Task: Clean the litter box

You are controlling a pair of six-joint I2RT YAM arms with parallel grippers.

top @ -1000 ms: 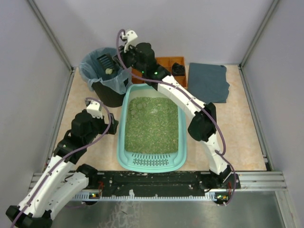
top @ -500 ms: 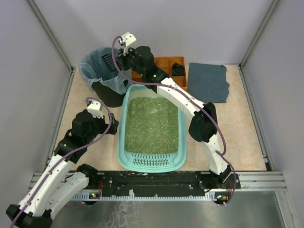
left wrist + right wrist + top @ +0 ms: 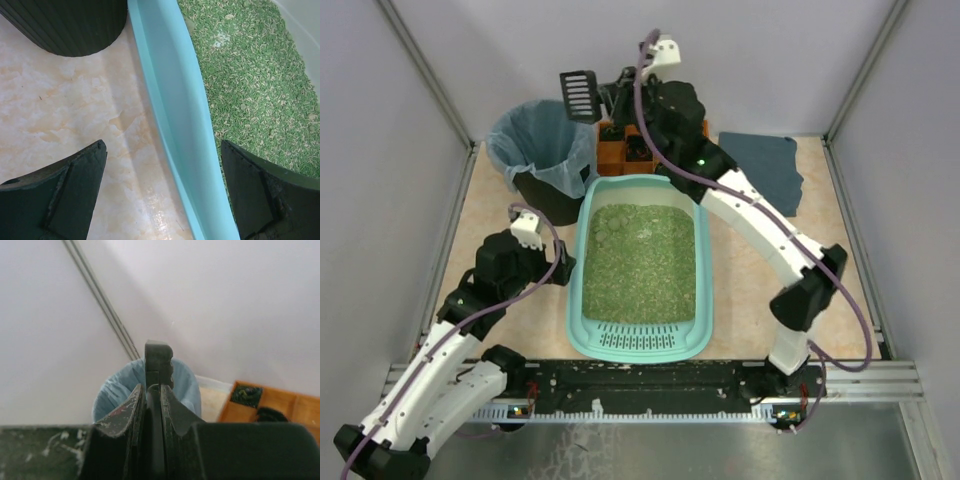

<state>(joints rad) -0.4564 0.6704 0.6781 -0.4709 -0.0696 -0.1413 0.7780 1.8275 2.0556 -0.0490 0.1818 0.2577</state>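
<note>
The left gripper (image 3: 162, 165) is spread wide, its dark fingers hovering just outside the smooth teal plastic wall of the rounded litter box (image 3: 642, 342), which sits mid-table holding green granules. Farther back, the right gripper (image 3: 152, 390) pinches a black slotted scoop (image 3: 579, 94), raised near the bag-lined bin (image 3: 542, 190).

- The litter box (image 3: 638, 342) lies lengthwise in the middle of the table (image 3: 830, 270), slotted lip at the near end, litter (image 3: 640, 260) inside.
- The bin (image 3: 542, 195) stands just beside its far-left corner.
- The tray (image 3: 616, 158) sits just behind its far end.
- The cloth (image 3: 760, 172) lies right of the tray.
- The scoop (image 3: 579, 94), in the right gripper (image 3: 610, 103), hangs above the bin's far-right rim.
- The left gripper (image 3: 162, 195) hovers just left of the box's left wall.
</note>
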